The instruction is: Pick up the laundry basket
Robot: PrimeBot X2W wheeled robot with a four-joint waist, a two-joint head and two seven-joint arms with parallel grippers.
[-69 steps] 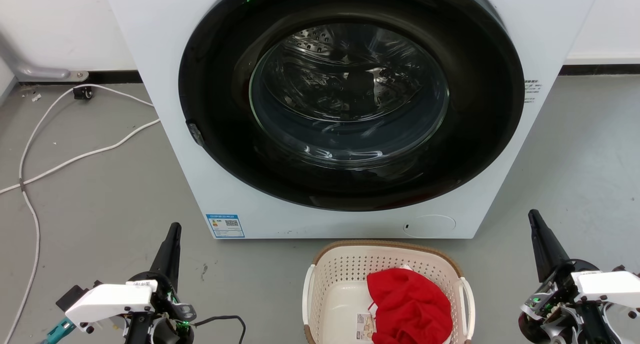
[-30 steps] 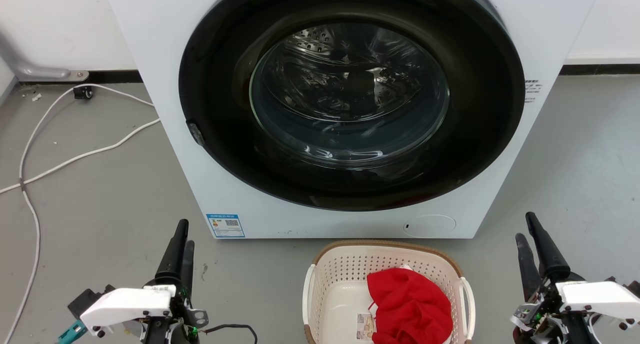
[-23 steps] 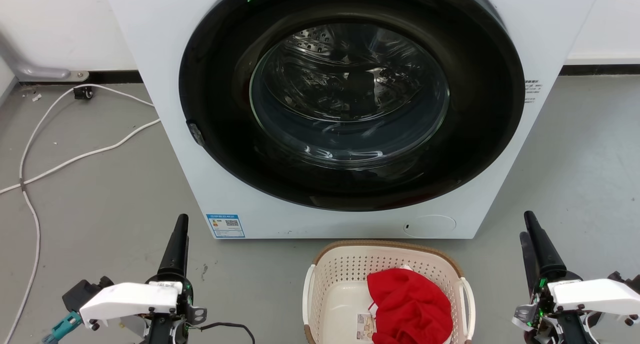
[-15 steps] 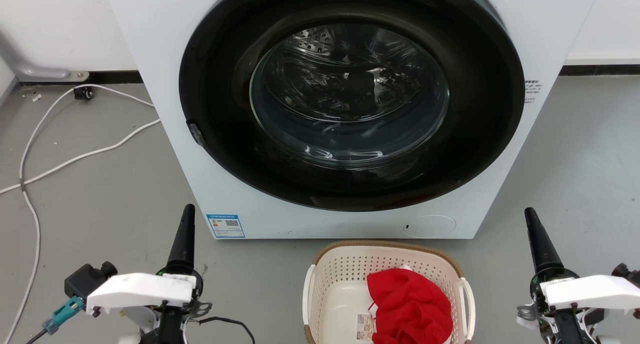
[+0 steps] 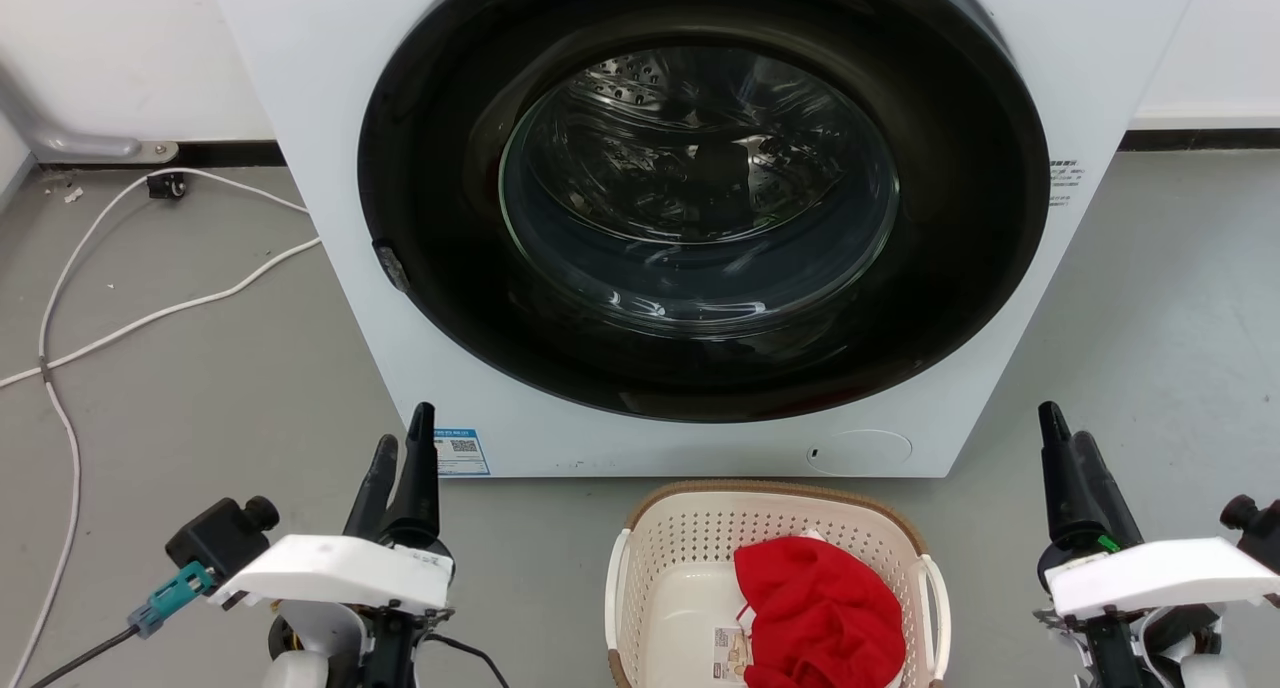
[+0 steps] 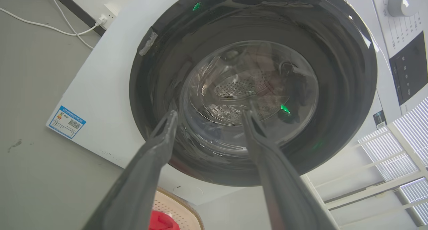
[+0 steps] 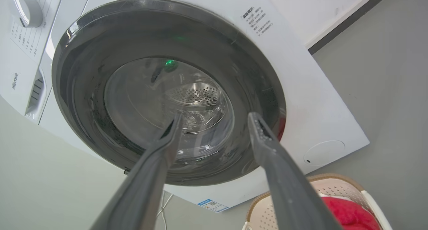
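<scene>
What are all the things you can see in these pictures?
washer: one, white with a round dark door, standing on the floor at the back
basket: one, cream with a brown rim, on the floor in front of the washer
cloth: one, red, inside the basket
card: one, pale and printed, in the basket beside the cloth
sticker: one, blue, low on the washer's front
cables: two, white, on the floor at the left
pipe: one, grey, along the wall at the left
floor: grey
left gripper: one, dark fingers, open, left of the basket
right gripper: one, dark fingers, open, right of the basket
</scene>
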